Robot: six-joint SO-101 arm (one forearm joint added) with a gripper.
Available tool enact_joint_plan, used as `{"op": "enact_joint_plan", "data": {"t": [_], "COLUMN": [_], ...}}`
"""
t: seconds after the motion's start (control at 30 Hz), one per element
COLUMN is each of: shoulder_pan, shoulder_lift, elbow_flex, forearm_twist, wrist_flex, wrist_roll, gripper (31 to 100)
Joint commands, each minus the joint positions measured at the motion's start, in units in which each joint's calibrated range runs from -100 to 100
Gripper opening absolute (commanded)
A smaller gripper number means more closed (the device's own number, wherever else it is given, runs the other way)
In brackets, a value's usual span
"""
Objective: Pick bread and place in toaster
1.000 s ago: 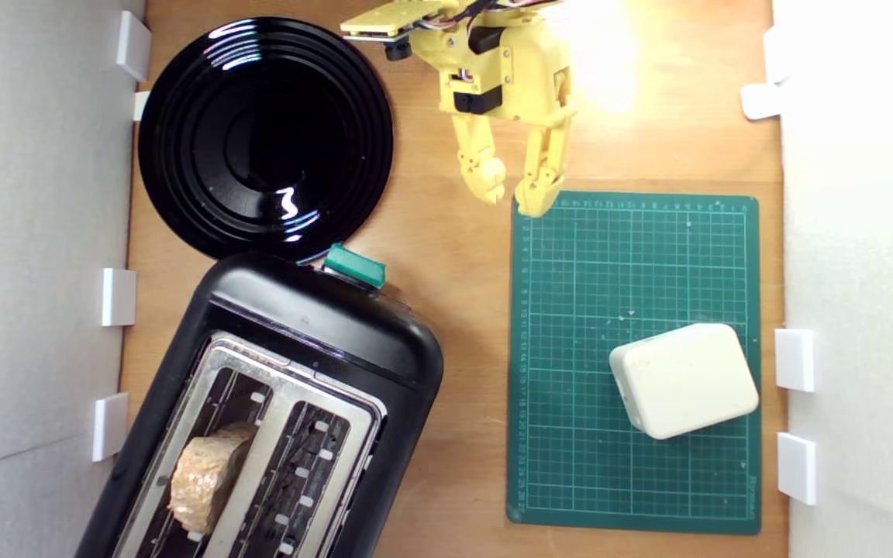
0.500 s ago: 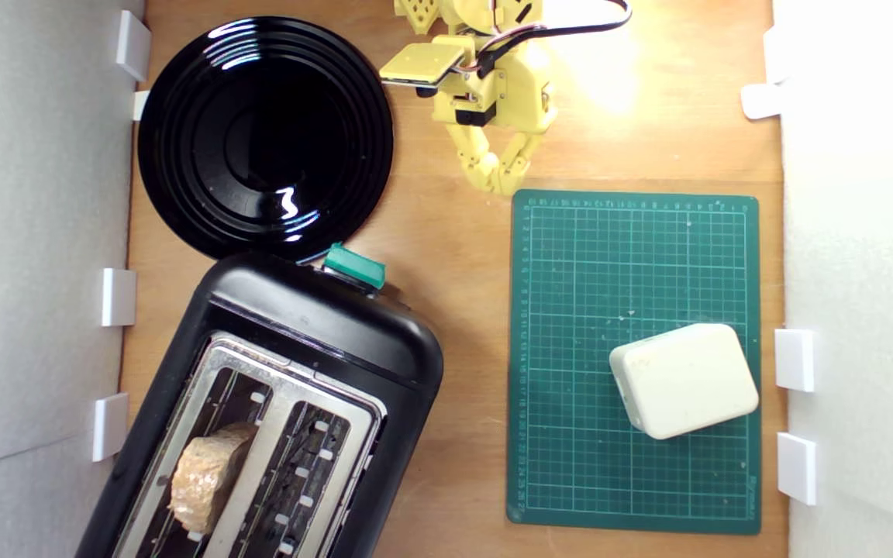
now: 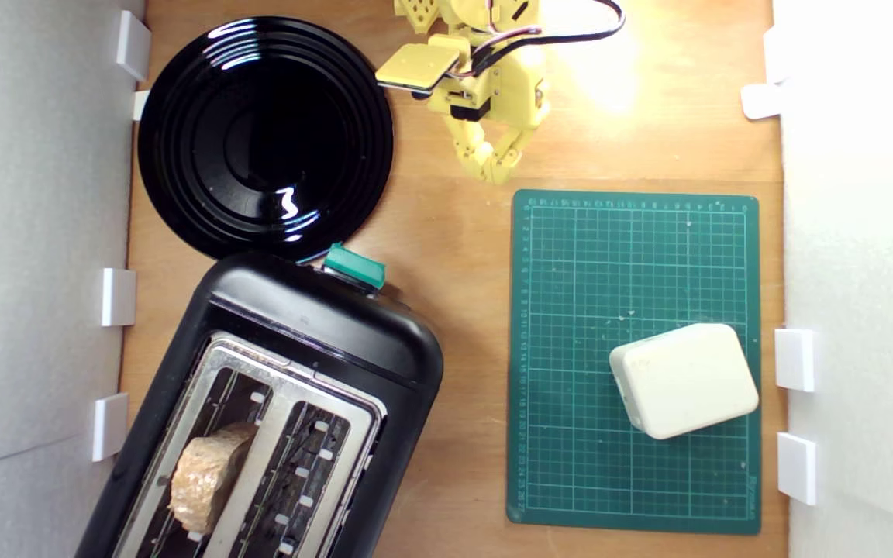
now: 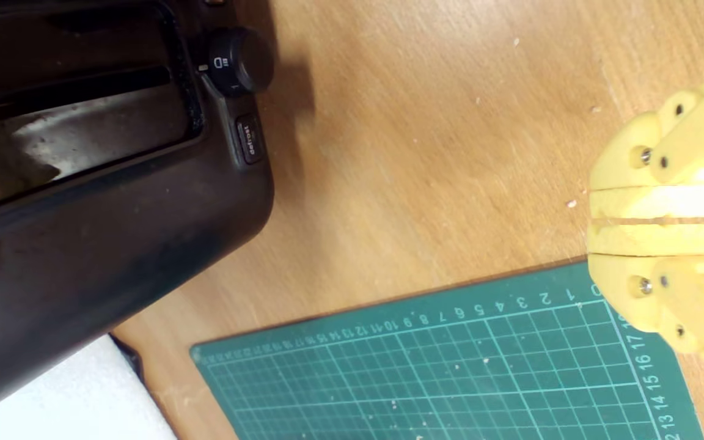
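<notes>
Pincer (image 3: 495, 172) closed, empty, above bare wood beside mat (image 3: 632, 360) corner; bread (image 3: 206, 474) well apart, upright in toaster (image 3: 322, 325) slot.

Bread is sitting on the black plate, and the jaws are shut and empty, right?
Not quite. The exterior view shows the bread standing in a slot of the toaster, not on the plate, which holds nothing. The jaws are indeed shut and empty.
</notes>
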Motion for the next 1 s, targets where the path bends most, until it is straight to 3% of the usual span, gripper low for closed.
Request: {"op": "enact_joint_plan", "data": {"t": [0.0,0.97], "shoulder_pan": [-0.43,-0.51], "shoulder_lift": [-0.46,-0.46], "elbow_flex": [0.31,0.31], "forearm_twist": [0.09,-0.09], "wrist_flex": [1.42,1.59], "wrist_roll": [0.31,-0.27], "gripper": [42.5,42.7]}}
